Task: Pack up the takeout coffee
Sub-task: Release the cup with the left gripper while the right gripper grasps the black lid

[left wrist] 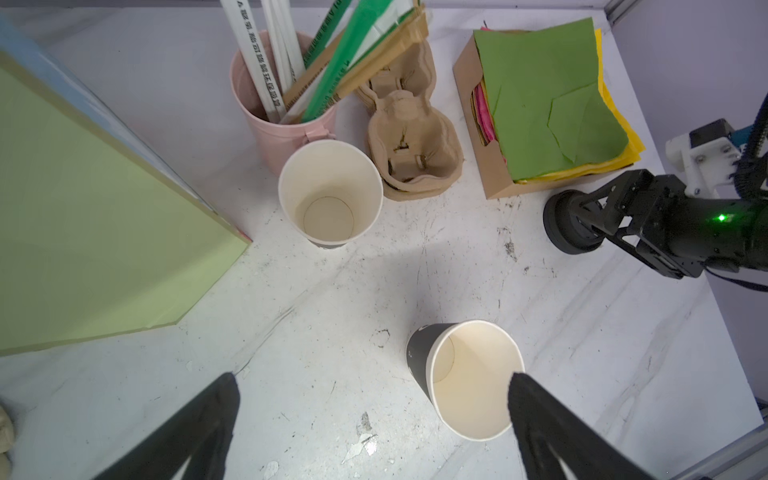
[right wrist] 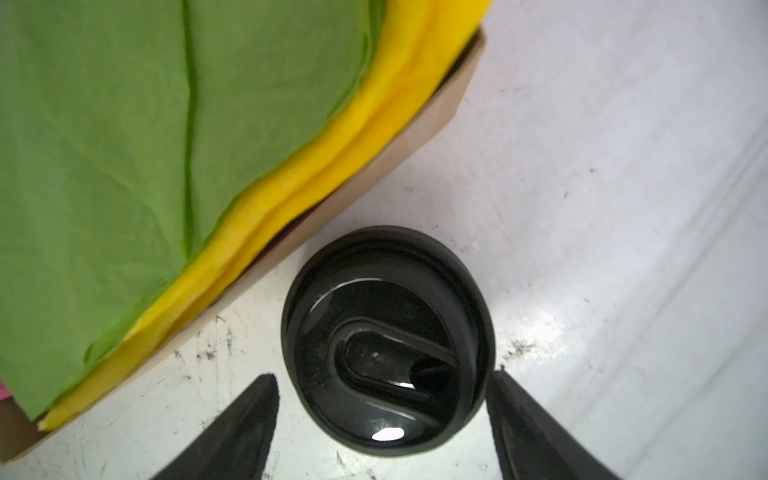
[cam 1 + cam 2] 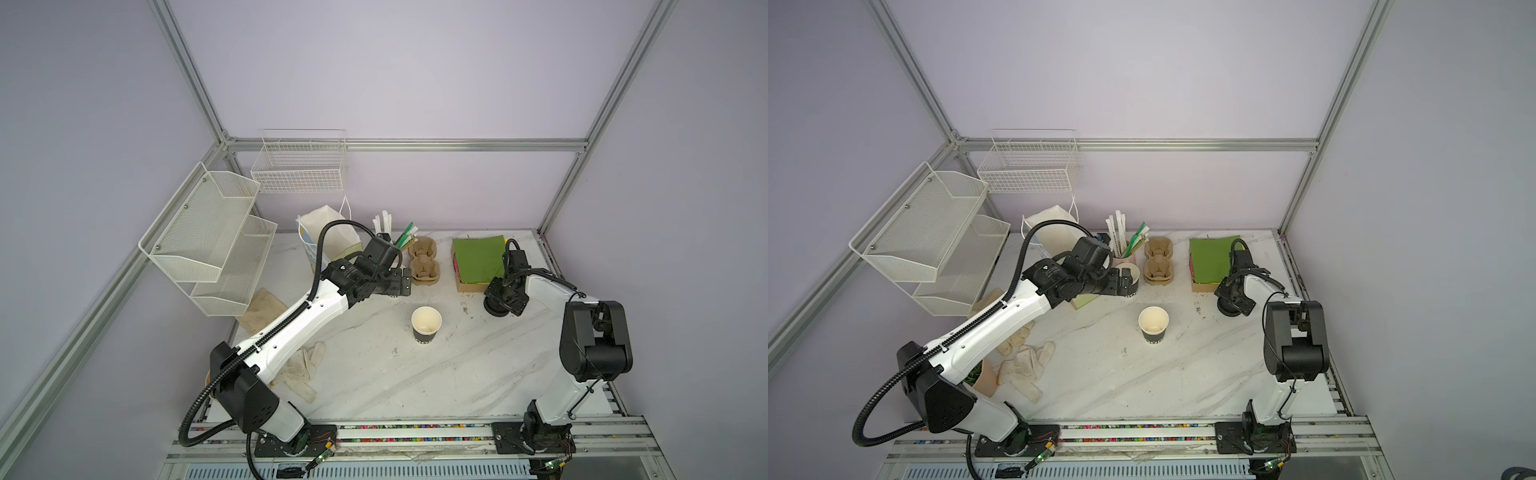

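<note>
Now lining up on the lid, with the cup standing uncapped

The right gripper (image 2: 381,376) is hanging low over the black lid (image 2: 386,316). Its jaws are standing open on either side of the rim, not yet pinching it, so it is gripping nothing. The lid is sitting just beside the cardboard napkin box (image 2: 415,124); whether anything is under it is not showing.

Out toward the middle of the table, well apart from the lid, the takeout coffee cup (image 3: 426,322) is standing upright and open. The left gripper (image 1: 374,376) is hovering by it, spread fully wide and empty. One fingertip is overlapping the cup's rim in the wrist view, and contact cannot be told.

Farther back, a second open cup (image 1: 330,191) is standing just beside the pink straw cup (image 1: 266,120), near the pulp carrier (image 1: 415,141) and the paper bag (image 1: 83,208).

Capping looks to be the step in hand, with the middle cup the likelier target. The next move is calling for a square pinch on the lid's rim, a level carry, and even pressure on a soft cup that may be tipping easily.
</note>
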You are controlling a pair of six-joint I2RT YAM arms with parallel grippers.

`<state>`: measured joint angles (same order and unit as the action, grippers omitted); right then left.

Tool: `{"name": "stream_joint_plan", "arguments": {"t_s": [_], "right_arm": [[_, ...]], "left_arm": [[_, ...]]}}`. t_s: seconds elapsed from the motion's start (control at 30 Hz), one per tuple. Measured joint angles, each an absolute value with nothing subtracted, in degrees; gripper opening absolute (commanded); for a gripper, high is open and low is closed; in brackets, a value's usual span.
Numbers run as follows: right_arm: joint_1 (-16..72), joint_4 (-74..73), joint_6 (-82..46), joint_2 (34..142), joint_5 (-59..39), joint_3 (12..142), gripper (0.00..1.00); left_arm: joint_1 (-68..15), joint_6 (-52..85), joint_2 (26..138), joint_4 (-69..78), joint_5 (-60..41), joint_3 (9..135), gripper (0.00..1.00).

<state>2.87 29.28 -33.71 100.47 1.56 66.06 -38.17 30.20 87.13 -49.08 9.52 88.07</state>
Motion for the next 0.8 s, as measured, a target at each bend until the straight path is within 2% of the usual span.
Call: {"name": "stream_joint_plan", "arguments": {"t_s": [0.23,0.4,0.47,0.53,0.8], "right_arm": [[2.87,29.17,-32.88,102.13,2.50,66.54,0.84],[2.87,29.12,-32.47,102.35,2.59,66.81,0.81],[2.87,29.12,-32.16,102.35,2.57,66.87,0.76],[2.87,29.10,-32.14,102.35,2.55,66.87,0.75],[2.87,28.93,-31.42,102.59,1.91,66.87,0.81]], "left_arm": [[-35.09,27.66,86.98,-49.15,9.45,88.07,1.00],[-32.80,25.30,86.98,-49.39,10.33,88.07,1.00],[-32.18,24.21,86.98,-49.41,11.22,88.07,1.00],[-31.88,23.29,86.98,-49.43,12.34,88.07,1.00],[-31.83,21.15,86.98,-49.36,15.59,88.07,1.00]]}}
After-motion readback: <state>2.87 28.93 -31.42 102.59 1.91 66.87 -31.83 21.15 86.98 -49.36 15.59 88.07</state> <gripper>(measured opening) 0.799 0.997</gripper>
